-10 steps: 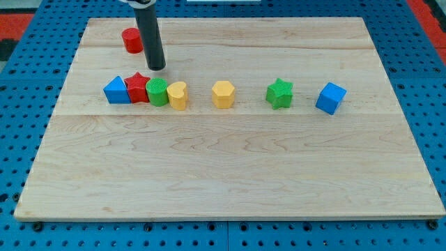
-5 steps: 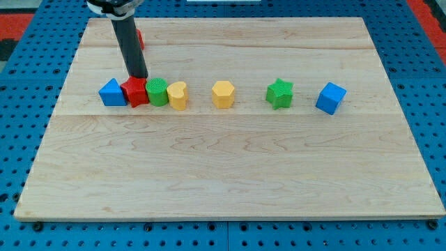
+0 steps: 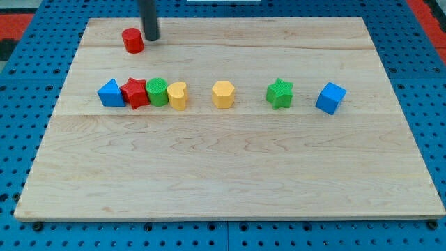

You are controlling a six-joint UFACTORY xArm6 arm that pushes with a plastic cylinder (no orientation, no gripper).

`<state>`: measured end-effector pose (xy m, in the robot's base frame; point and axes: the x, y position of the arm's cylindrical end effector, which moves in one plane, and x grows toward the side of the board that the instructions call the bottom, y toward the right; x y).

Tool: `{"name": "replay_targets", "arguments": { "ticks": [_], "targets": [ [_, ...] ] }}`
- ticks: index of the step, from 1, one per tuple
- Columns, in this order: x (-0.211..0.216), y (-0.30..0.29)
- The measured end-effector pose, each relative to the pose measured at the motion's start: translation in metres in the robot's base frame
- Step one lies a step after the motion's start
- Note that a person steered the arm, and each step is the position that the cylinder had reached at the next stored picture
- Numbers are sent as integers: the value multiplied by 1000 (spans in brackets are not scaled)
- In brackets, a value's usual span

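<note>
My tip (image 3: 151, 39) stands near the view's top left, just right of the red cylinder (image 3: 132, 40), very close to it or touching it. Below them runs a row of blocks across the board. From the left come a blue triangular block (image 3: 110, 93), a red star (image 3: 135, 93), a green cylinder (image 3: 157, 92) and a yellow rounded block (image 3: 178, 95), all packed together. Farther right, spaced apart, sit a yellow hexagon (image 3: 223, 94), a green star (image 3: 279, 93) and a blue cube (image 3: 330, 97).
The blocks rest on a pale wooden board (image 3: 230, 174), which lies on a blue pegboard surface (image 3: 14, 125). A red area shows at the top corners of the view.
My tip went down-left to the red star, nudging it and the blue block slightly left, then moved back up to beside the red cylinder.
</note>
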<state>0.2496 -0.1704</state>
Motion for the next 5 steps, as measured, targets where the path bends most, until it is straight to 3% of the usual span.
{"name": "replay_targets", "arguments": {
  "ticks": [1,2,4,5],
  "targets": [
    [-17,-21],
    [-2,-43],
    [96,-73],
    [117,-79]
  ]
}}
